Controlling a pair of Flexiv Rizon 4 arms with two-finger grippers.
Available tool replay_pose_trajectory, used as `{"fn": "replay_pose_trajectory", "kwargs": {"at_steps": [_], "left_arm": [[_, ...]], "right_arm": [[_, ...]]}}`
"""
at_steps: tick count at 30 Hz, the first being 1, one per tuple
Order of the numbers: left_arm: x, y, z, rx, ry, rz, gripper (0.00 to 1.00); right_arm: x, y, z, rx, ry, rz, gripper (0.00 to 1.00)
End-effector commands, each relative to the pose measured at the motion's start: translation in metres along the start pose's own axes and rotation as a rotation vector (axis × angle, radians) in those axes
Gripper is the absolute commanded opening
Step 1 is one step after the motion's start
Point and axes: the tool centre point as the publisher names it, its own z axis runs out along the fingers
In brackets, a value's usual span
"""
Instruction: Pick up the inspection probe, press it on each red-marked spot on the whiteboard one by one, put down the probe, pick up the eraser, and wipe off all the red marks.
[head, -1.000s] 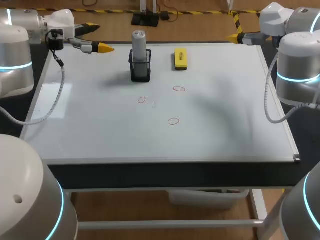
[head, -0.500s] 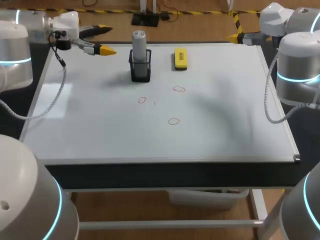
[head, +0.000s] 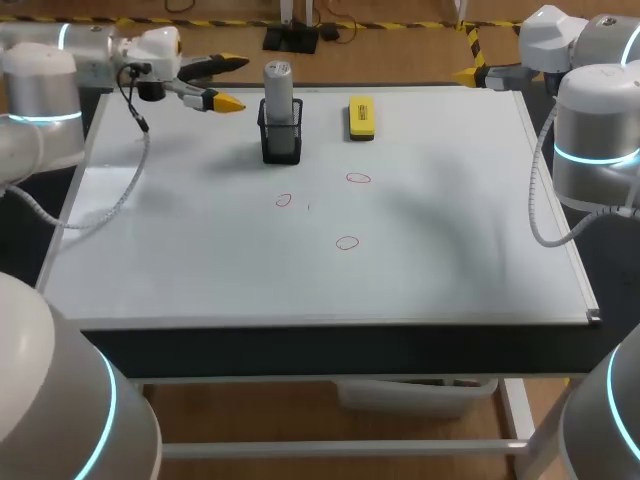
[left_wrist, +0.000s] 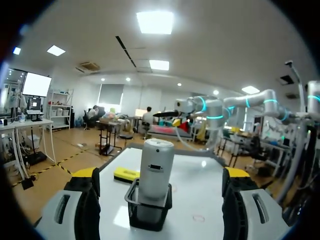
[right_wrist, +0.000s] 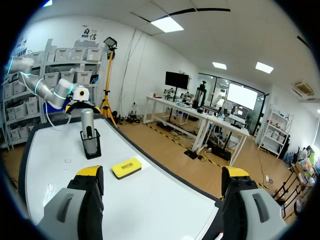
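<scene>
One grey probe (head: 279, 85) upright in black holder (head: 281, 141), left gripper (head: 234, 83) spread near it, right gripper (right_wrist: 162, 173) spread

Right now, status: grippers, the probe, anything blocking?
Left gripper open, empty, just short of grey cylindrical probe upright in black mesh holder. Right gripper open, empty, at whiteboard's far right corner. Three red circles unwiped; nothing blocking the probe.

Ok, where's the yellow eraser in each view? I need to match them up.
Head view: the eraser lies near the whiteboard's far edge, right of the holder.
Left wrist view: the eraser shows beyond the holder, peeking out beside it.
Right wrist view: the eraser lies nearer than the holder.
Shared landmark: the grey probe standing in that black holder.
</scene>
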Motion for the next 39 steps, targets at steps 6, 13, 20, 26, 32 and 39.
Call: {"fn": "replay_pose_trajectory", "kwargs": {"at_steps": [6, 13, 20, 26, 32, 39], "left_arm": [[-0.017, 0.004, 0.019, 0.013, 0.123, 0.008, 1.00], [-0.015, 0.007, 0.035, 0.018, 0.135, 0.016, 1.00], [-0.011, 0.013, 0.048, 0.034, 0.095, 0.013, 1.00], [-0.009, 0.015, 0.060, 0.046, 0.077, 0.016, 1.00], [-0.012, 0.015, 0.068, 0.044, 0.041, 0.024, 1.00], [-0.012, 0.017, 0.078, 0.045, 0.010, 0.024, 1.00]], "right_arm": [[0.000, 0.000, 0.000, 0.002, 0.001, 0.000, 1.00], [0.000, 0.000, 0.000, 0.002, 0.001, 0.000, 1.00], [0.000, 0.000, 0.000, 0.002, 0.001, 0.000, 1.00], [0.000, 0.000, 0.000, 0.002, 0.001, 0.000, 1.00], [0.000, 0.000, 0.000, 0.002, 0.001, 0.000, 1.00], [0.000, 0.000, 0.000, 0.002, 0.001, 0.000, 1.00]]}}
